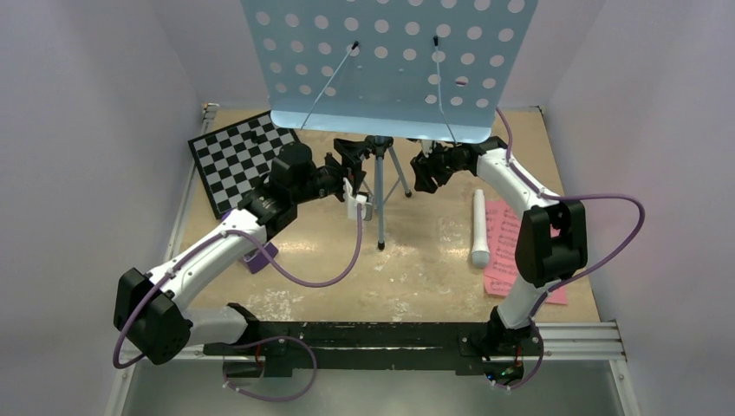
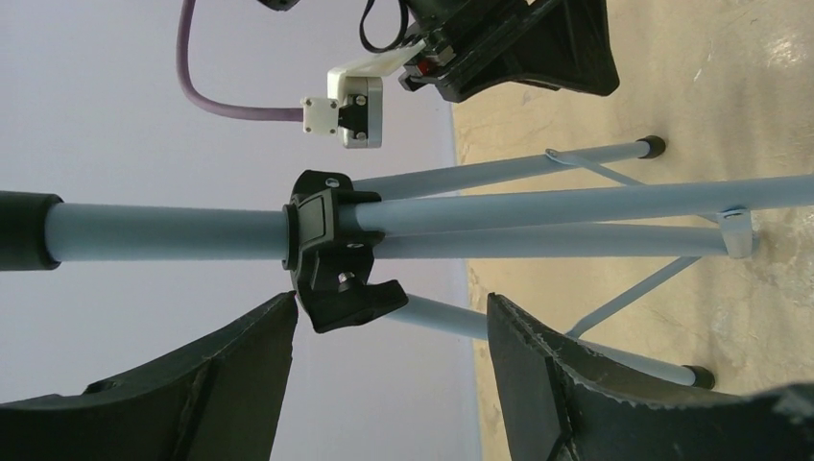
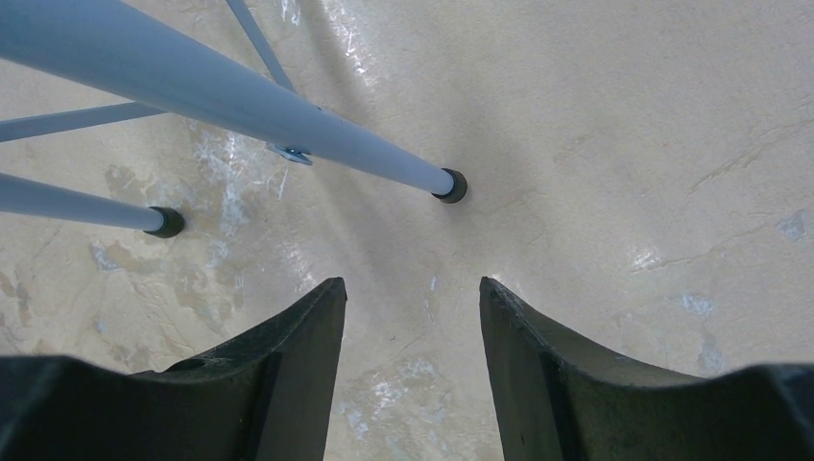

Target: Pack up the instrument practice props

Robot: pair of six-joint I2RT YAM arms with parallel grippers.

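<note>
Music stand (image 1: 390, 69) fills the upper centre of the overhead view. I judge it light but top-heavy on its thin tripod legs (image 3: 240, 106). I'd hold the stiff centre pole (image 2: 163, 232) near its black collar (image 2: 326, 230). My left tool (image 2: 389, 322) stands apart just below that collar, gripping nothing. My right tool (image 3: 411, 298) is apart and empty over the surface (image 3: 624, 144). At right lie flimsy pink pages (image 1: 500, 260) and a slick white microphone (image 1: 479, 227).

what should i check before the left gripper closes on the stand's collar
1. left gripper open and empty: ok
2. collar lined up with its gap: ok, slightly off centre
3. right gripper open and empty: ok
4. right gripper steadying the stand: not ok, legs ahead, not touched
5. feet on the table: ok for the two in view
6. wedge clear of the left arm: cannot tell, mostly hidden beneath it
</note>
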